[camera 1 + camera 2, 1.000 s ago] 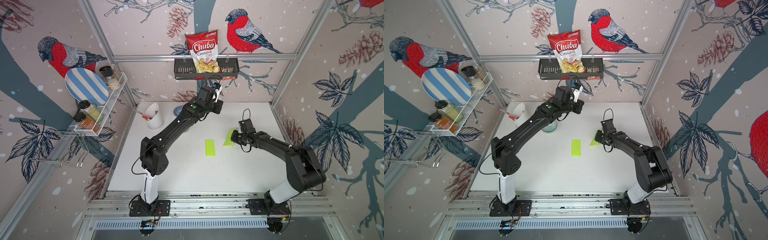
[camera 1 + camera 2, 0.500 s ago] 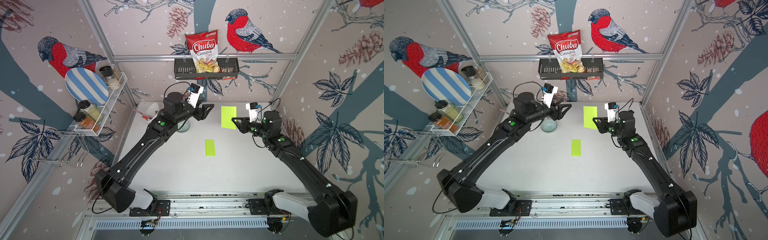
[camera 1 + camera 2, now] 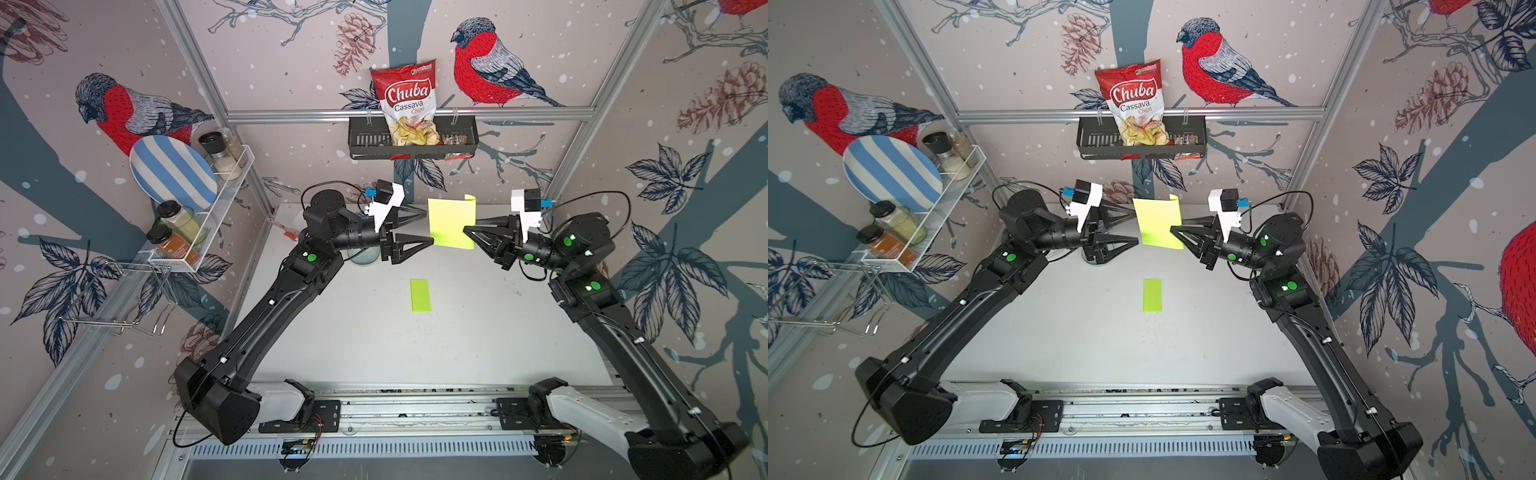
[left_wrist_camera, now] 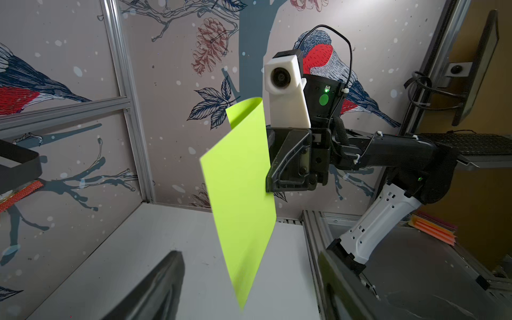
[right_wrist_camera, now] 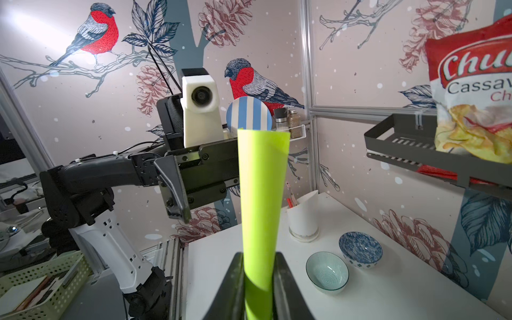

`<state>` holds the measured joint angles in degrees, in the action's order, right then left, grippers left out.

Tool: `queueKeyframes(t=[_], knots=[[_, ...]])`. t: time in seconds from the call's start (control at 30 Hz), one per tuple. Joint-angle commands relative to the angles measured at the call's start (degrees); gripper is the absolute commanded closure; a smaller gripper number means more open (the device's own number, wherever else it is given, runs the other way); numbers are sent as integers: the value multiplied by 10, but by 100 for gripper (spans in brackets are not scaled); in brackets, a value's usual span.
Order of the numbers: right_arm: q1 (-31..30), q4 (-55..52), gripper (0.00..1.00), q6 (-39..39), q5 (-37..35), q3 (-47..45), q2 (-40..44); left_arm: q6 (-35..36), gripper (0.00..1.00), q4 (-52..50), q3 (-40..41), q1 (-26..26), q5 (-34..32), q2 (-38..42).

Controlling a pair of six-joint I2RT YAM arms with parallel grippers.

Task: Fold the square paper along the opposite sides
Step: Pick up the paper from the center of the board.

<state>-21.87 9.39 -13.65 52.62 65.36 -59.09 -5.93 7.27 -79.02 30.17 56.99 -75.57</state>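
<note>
The right hand (image 3: 467,230) is pinched shut on the lime-green paper (image 3: 451,222), gripping the middle of one side edge and holding the sheet up in the air, well clear of the white surface (image 3: 374,340). In both top views the sheet hangs over the 12 o'clock end of the surface, with the right hand at its 3 o'clock side. The sheet stands roughly upright and its upper edge curls over. In the right wrist view the paper (image 5: 261,194) rises from between the two black fingers (image 5: 285,285), bent into a shallow trough.

The left hand (image 3: 429,227) is at the sheet's 9 o'clock side, its jaws spread wide and holding nothing. In the left wrist view a corner of the paper (image 4: 241,194) hangs between the two spread fingers (image 4: 155,288); I cannot tell whether either finger touches it.

A second, narrow folded green strip (image 3: 419,295) lies flat near the middle of the surface, at 6 o'clock from the raised sheet and well apart from both hands. A pale teal bowl (image 5: 327,273), a blue patterned bowl (image 5: 360,249) and a white cup (image 5: 303,219) stand on the surface.
</note>
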Motion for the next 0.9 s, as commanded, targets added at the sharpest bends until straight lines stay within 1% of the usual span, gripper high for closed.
queueKeyframes(t=[0.0, 0.17, 0.27, 0.37, 0.43, 0.63, 0.87], knots=[[-4, 22, 78, 10, 21, 8, -2, -20, 22, 49, 2, -4, 33, 0], [-10, 29, 78, 12, 26, 7, -6, -64, 22, 111, 17, -4, 50, -4], [-12, 33, 78, 11, 28, 9, -8, -91, 31, 145, 20, -5, 61, -9], [-14, 34, 78, 12, 30, 12, -11, -102, 42, 158, 20, -4, 62, -12], [-14, 34, 78, 13, 30, 13, -13, -105, 47, 161, 20, -4, 59, -11], [-18, 33, 79, 13, 33, 13, -17, -113, 60, 169, 21, -4, 54, -10], [-22, 29, 79, 17, 35, 13, -21, -116, 78, 173, 20, -4, 49, -9]])
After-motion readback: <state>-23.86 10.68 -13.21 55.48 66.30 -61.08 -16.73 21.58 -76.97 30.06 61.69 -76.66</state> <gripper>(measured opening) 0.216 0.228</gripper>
